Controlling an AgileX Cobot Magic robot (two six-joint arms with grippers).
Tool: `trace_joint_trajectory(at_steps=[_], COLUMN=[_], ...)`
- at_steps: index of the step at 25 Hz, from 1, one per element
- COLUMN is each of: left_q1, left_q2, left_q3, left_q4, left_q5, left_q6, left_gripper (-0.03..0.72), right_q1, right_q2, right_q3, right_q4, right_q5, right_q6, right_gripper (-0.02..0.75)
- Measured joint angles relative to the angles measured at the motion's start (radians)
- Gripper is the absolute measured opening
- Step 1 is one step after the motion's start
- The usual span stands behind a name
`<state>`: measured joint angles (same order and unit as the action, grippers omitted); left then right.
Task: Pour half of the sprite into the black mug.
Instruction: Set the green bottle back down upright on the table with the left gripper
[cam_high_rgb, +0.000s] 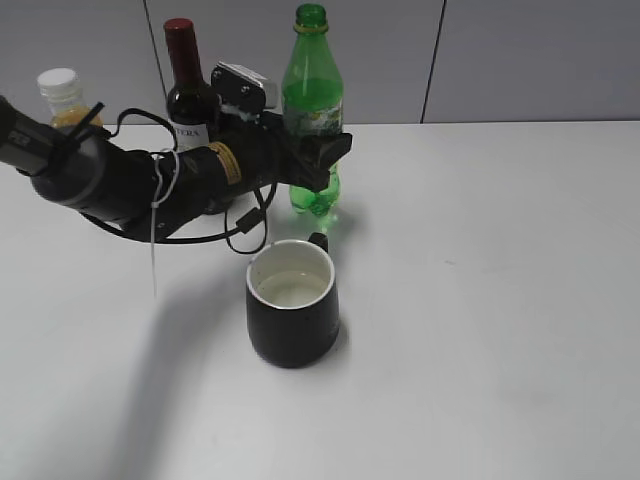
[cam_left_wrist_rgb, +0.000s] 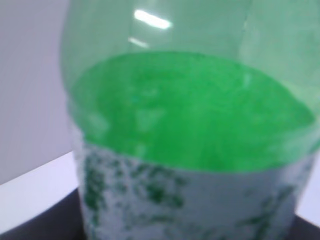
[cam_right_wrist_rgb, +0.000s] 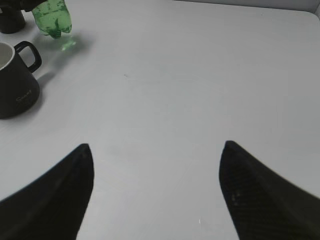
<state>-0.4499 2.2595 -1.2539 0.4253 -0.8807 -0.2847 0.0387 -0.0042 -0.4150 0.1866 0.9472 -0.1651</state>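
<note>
Left gripper clamped round the sprite, upright, far side of the table. Black mug just nearer, slightly left. Right gripper wide open, off right.

I see open table right of the black mug; wine bottle and juice bottle crowd the back left.

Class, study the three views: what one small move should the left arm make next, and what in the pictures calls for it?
Probably lower the sprite bottle the last bit onto the table and let go of it. The left tool is closed around the bottle's middle, the bottle is upright with its base just off the table, its top looks capped, and the mug sits open in front of it.
</note>
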Motion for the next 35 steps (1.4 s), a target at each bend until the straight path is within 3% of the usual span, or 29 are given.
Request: trace_joint_trajectory(at_steps=[17, 25, 35], left_q1=[-0.007, -0.005, 0.042], left_q2=[0.055, 0.055, -0.014], left_q3=[-0.029, -0.031, 0.053], left_q4=[0.015, 0.016, 0.068], left_q5=[0.019, -0.007, -0.018], left_q6=[-0.001, -0.001, -0.001], left_gripper=[0.447, 0.594, 0.605], right_q1=[0.0, 0.0, 0.0], right_q2=[0.0, 0.0, 0.0], right_q3=[0.0, 0.0, 0.0], right_q4=[0.0, 0.0, 0.0], right_q5=[0.0, 0.0, 0.0], right_q6=[0.0, 0.0, 0.0], right_gripper=[0.592, 0.592, 0.592])
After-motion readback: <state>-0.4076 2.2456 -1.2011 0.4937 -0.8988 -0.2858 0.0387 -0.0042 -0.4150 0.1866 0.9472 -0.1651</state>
